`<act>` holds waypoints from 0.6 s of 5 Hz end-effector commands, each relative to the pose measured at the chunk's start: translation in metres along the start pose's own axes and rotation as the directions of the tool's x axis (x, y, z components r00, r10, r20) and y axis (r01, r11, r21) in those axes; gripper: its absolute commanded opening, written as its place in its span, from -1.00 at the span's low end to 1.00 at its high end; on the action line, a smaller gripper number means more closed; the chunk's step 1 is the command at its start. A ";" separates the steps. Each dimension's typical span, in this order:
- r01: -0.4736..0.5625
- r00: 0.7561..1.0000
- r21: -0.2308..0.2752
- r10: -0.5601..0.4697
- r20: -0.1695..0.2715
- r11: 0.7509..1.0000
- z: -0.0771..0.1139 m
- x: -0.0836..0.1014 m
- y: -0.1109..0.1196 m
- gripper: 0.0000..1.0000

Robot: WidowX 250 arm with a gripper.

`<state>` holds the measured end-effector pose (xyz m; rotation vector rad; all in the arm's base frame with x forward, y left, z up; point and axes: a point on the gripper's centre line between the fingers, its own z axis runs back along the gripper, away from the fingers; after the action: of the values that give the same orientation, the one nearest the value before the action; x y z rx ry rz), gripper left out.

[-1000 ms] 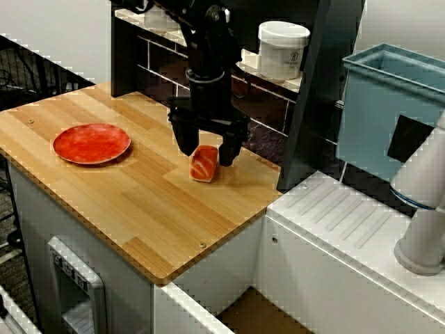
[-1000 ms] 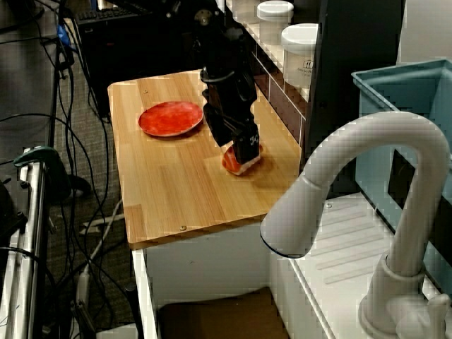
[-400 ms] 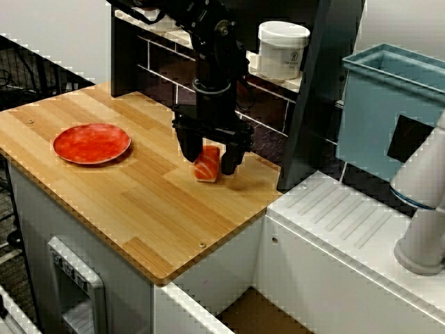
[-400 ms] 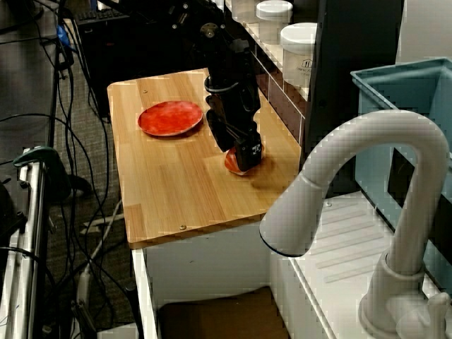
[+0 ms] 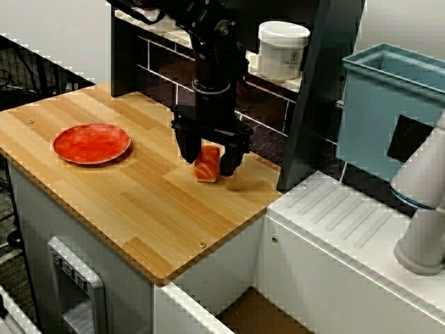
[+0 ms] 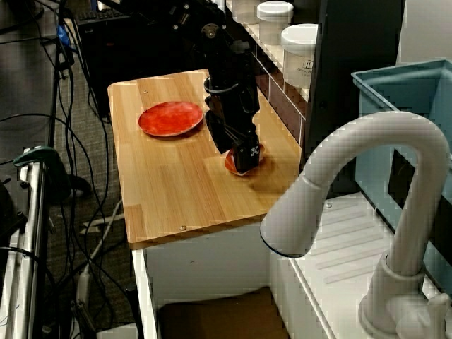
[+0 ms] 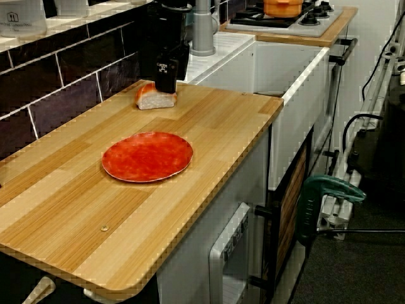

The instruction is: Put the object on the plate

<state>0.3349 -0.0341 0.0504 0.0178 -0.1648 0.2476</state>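
A red-orange plate (image 5: 92, 143) lies flat at the left of a wooden countertop (image 5: 139, 209), well apart from the salmon-nigiri toy block (image 5: 207, 163), which sits on the wood near the counter's back right corner, below a dark tiled backsplash (image 5: 261, 115). The black gripper (image 5: 208, 158) stands over the block with a finger down on either side of its orange, white-striped top; the jaws are wide open around it, and whether they already press its flanks cannot be told from these views. Further right, a white lidded jar (image 5: 282, 50) rests on the ledge above, beside a pale blue bin (image 5: 389, 111).

The block looks light, rigid and moulded, probably smooth enough to slip under a loose pinch, and not fragile; its two long flanks, straddled here, seem the sensible place to take hold, low enough to catch the pale base.

The side view from behind a white faucet (image 6: 367, 212) hides most of the block (image 6: 244, 164) behind the gripper (image 6: 241, 159), but shows the plate (image 6: 170, 118) toward the counter's far end and a second jar (image 6: 274, 20) on the ledge. The low opposite view alone shows the block (image 7: 155, 96) resting on the wood on its pale base, the plate (image 7: 147, 156) in the foreground, and a stove with an orange pot (image 7: 289, 6) behind
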 end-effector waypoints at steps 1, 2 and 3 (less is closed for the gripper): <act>-0.010 0.998 -0.007 0.010 0.059 1.000 0.013 0.011 0.005 1.00; -0.011 0.998 0.000 0.011 0.060 1.000 0.012 0.014 0.006 1.00; -0.027 0.998 -0.001 0.027 0.058 1.000 0.013 0.021 0.011 1.00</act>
<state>0.3431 -0.0199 0.0541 0.0306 -0.1844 0.2715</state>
